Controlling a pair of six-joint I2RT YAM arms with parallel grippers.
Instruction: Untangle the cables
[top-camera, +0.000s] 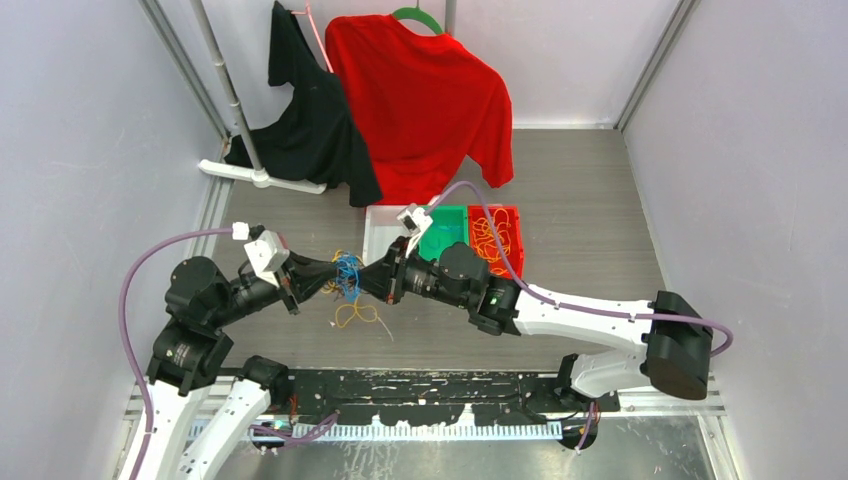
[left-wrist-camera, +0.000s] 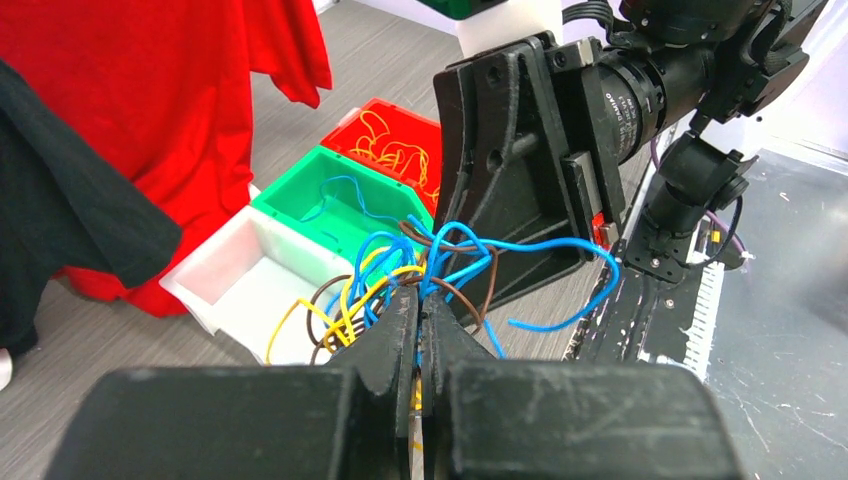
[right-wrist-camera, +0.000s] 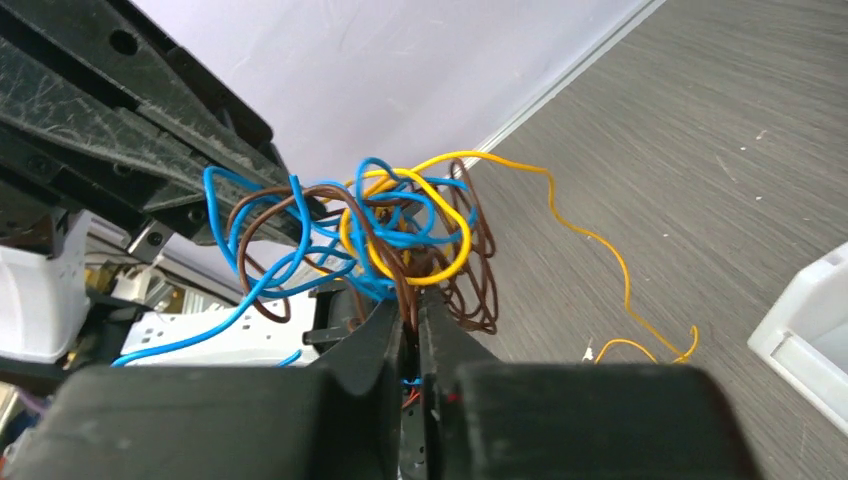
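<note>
The cables (top-camera: 347, 274) are hanging as one tight knot of blue, brown and orange-yellow loops above the tabletop (top-camera: 590, 200), left of centre and between the two arms. The left claw (top-camera: 330, 279) is reaching in from the left and the right claw (top-camera: 369, 277) from the right, so the two are meeting tip to tip at the knot. In the left wrist view the left claw (left-wrist-camera: 420, 312) is pressing its fingers together with almost no gap, pinching blue and brown strands of the cables (left-wrist-camera: 420, 255) at their tips, while the dark body of the right claw (left-wrist-camera: 520, 170) is standing just beyond the knot. In the right wrist view the right claw (right-wrist-camera: 412, 306) is also showing its fingers drawn narrow, gripping brown and blue strands at the base of the cables (right-wrist-camera: 390, 225), with the left claw (right-wrist-camera: 150, 150) coming in from the upper left. One orange-yellow tail (right-wrist-camera: 600, 250) is trailing out of the knot, sagging down and ending on the tabletop near the knot. Just beyond the claws, a white bin (top-camera: 380, 222), a green bin (top-camera: 448, 228) and a red bin (top-camera: 512, 215) are sitting side by side, the red one holding orange-yellow strands (top-camera: 490, 240). At the far edge a red shirt (top-camera: 420, 100) and a black garment (top-camera: 310, 125) are hanging.
</note>
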